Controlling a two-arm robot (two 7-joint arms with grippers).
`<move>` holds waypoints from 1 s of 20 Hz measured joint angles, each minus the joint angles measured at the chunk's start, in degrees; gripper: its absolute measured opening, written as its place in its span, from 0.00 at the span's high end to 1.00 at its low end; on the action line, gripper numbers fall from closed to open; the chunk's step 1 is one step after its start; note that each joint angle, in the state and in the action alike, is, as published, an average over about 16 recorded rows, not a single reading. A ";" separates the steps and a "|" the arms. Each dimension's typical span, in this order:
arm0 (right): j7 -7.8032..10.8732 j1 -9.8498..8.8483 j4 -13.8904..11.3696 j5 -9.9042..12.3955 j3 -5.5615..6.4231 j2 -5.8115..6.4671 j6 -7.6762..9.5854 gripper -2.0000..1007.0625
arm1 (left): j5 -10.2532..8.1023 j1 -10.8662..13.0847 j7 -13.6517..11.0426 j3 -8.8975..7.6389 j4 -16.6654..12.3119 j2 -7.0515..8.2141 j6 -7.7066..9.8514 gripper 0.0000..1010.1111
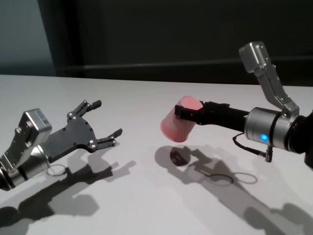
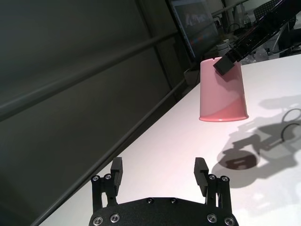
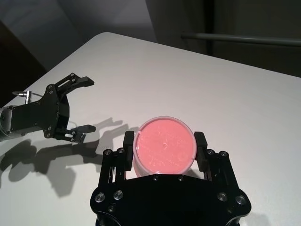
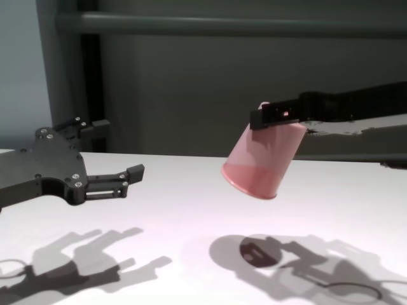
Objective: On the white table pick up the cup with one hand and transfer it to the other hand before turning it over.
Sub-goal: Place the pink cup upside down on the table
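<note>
One salmon-pink cup [image 1: 180,125] hangs in the air above the white table [image 1: 146,196], mouth tilted down, at about three o'clock from my left gripper [image 1: 100,122]. My right gripper [image 1: 188,113] pinches it near its narrow base. It looks light, stiff and smooth, so likely slippery; I'd take it round the wider free wall. My left gripper, at nine o'clock, is spread and empty. Two grippers, one cup.

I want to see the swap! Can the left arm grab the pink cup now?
Probably yes: the left gripper is open and faces the cup, held above the table by the right gripper, with nothing between.
</note>
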 joint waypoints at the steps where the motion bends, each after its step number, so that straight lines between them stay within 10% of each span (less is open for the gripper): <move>1: 0.06 0.37 0.21 -0.38 -0.52 -0.03 0.46 0.27 | 0.00 0.00 0.00 0.00 0.00 0.00 0.00 0.01; 20: 3.83 4.34 6.33 -8.21 -5.87 -3.98 3.29 0.27 | 0.00 0.00 0.00 0.00 0.00 0.00 0.00 0.01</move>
